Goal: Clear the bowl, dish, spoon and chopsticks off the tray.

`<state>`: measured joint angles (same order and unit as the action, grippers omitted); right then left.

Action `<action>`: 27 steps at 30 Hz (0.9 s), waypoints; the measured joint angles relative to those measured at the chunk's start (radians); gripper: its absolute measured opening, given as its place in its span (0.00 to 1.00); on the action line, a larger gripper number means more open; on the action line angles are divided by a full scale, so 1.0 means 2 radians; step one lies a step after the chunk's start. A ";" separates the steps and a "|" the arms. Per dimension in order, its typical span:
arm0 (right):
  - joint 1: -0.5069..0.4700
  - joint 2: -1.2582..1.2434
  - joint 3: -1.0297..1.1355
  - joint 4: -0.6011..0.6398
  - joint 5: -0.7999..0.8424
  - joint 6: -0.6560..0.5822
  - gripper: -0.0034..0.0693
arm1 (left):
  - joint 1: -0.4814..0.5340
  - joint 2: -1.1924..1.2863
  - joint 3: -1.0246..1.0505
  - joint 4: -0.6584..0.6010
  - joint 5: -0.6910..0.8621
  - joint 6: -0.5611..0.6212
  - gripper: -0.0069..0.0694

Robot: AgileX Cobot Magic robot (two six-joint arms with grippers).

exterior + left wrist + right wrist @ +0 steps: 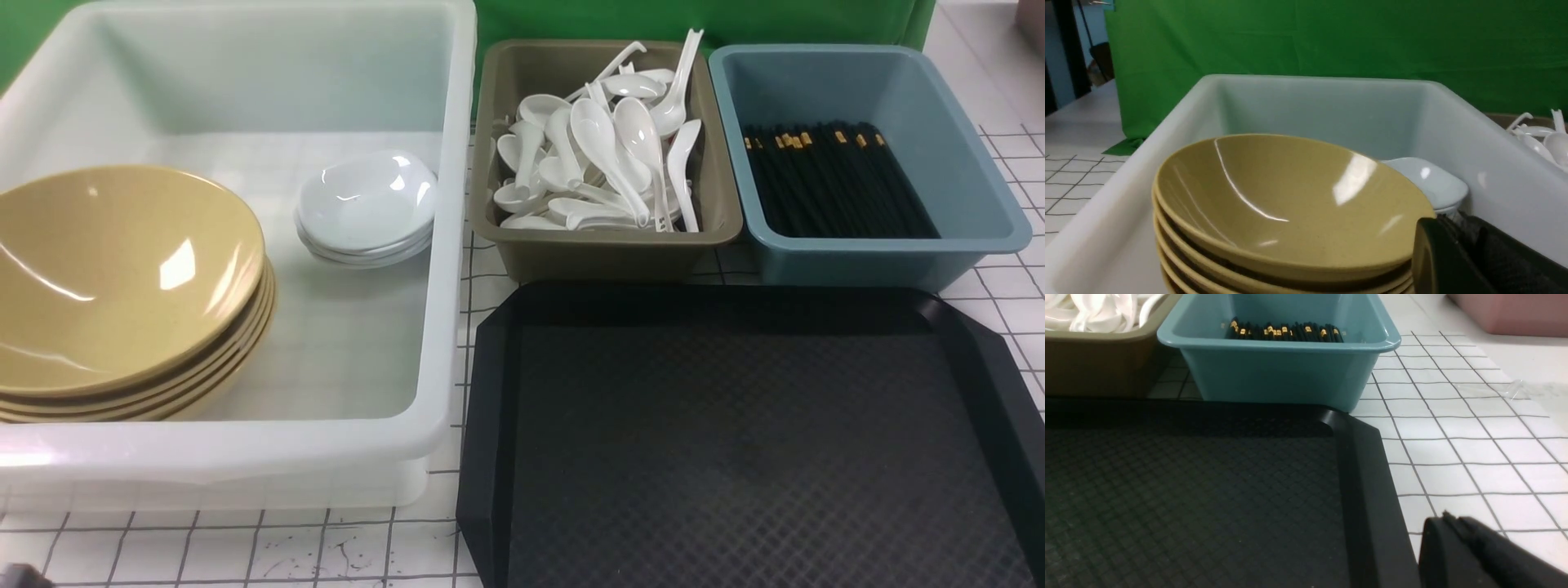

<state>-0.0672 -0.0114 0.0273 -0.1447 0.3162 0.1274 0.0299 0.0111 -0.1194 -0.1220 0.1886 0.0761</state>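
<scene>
You had a white tub at the far left of the counter (white, with a dark grid). Just beside it stood an olive-brown bin, and next to that a blue bin at the right. A green backdrop hung behind, and a pink container sat well apart.

Front view overlooks everything; right wrist view skims the tray low, shared with front.
</scene>
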 joint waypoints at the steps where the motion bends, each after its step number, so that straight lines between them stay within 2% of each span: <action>1: 0.000 0.000 0.000 0.000 0.000 0.000 0.12 | 0.002 -0.004 0.017 0.000 -0.010 0.000 0.08; 7: 0.000 0.000 0.000 0.000 0.000 0.000 0.13 | 0.011 -0.011 0.073 0.003 0.005 -0.001 0.08; 11: 0.000 0.000 0.000 0.000 0.000 0.000 0.13 | 0.011 -0.012 0.073 0.002 0.060 -0.001 0.08; 27: 0.000 0.000 0.000 0.000 0.000 0.000 0.16 | 0.011 -0.012 0.073 0.000 0.063 -0.001 0.08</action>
<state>-0.0672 -0.0114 0.0273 -0.1439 0.3162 0.1274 0.0524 -0.0124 0.0269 -0.1225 0.3148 0.0745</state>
